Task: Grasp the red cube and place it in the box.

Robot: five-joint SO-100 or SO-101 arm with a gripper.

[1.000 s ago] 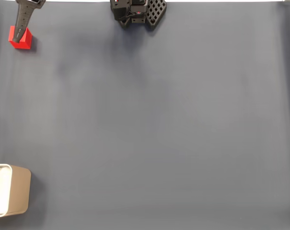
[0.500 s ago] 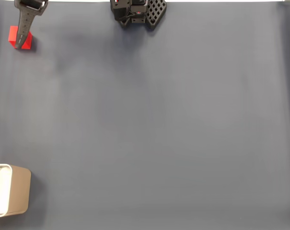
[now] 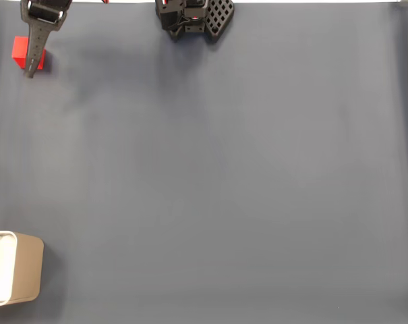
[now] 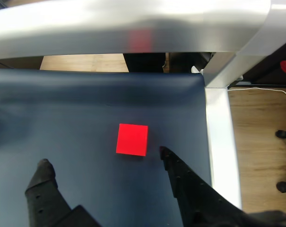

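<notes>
The red cube (image 3: 19,50) lies on the dark blue mat at the far top left of the fixed view, partly covered by a black finger of my gripper (image 3: 32,67) reaching down over it. In the wrist view the red cube (image 4: 132,139) rests flat on the mat just beyond my gripper (image 4: 104,158), which is open with nothing between its fingers. The cube is closer to the right fingertip (image 4: 164,152) than to the left one (image 4: 43,164). The box (image 3: 30,275), white inside with a beige side, stands at the bottom left edge, cut off by the frame.
The arm's black base (image 3: 193,17) sits at the top centre of the mat. In the wrist view an aluminium frame post (image 4: 219,137) and a crossbeam (image 4: 133,23) border the mat close behind and beside the cube, with wooden floor (image 4: 261,142) beyond.
In the fixed view the gripper's finger has slid further down the picture across the cube. The cube and the box have stayed in place.
</notes>
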